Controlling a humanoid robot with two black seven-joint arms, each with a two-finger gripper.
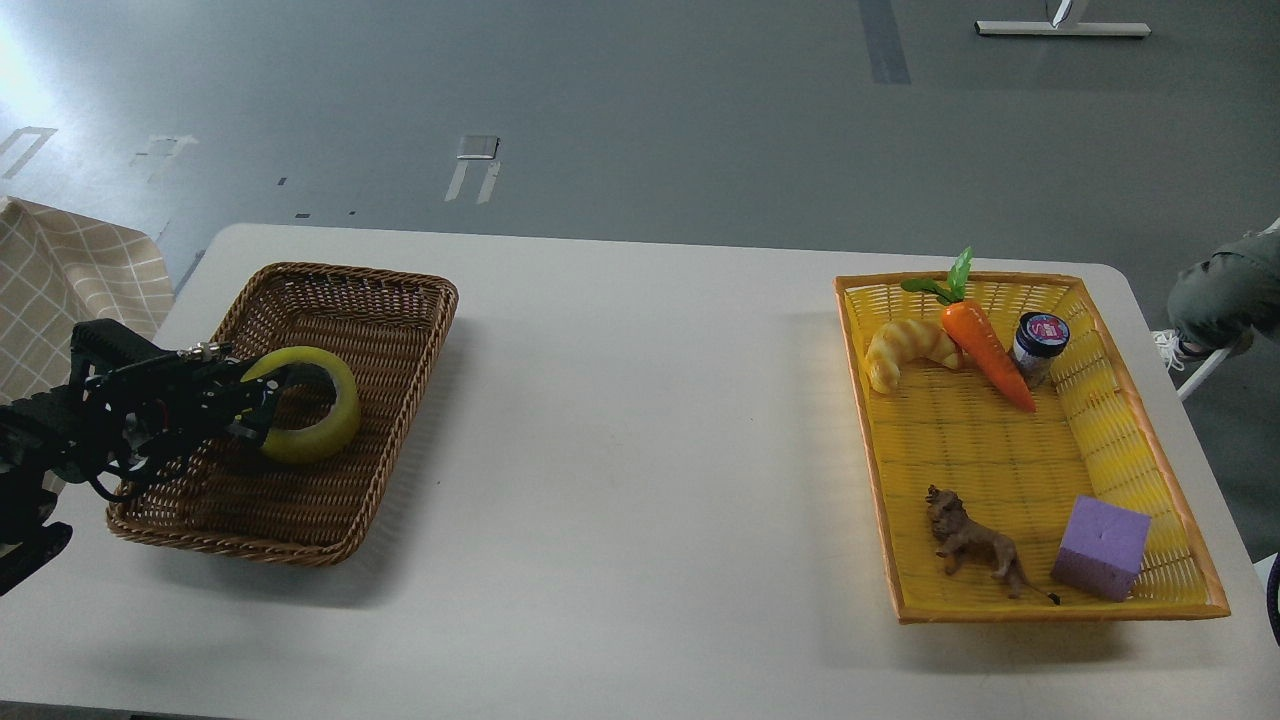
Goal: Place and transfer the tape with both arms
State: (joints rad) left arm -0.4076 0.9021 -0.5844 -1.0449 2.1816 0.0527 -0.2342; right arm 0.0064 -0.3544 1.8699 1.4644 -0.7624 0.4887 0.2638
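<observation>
The yellow tape roll (318,425) is inside the brown wicker basket (400,300) at the left of the table, low over or on its floor. My left gripper (262,403) comes in from the left edge and is shut on the roll's left wall, one finger inside the ring and one outside. My right arm and its gripper are out of view.
A yellow plastic basket (1160,470) at the right holds a croissant (905,352), a carrot (985,348), a small jar (1038,346), a toy lion (968,542) and a purple foam cube (1102,546). A checked cloth (60,270) lies at the far left. A person's leg (1225,290) shows at the right edge.
</observation>
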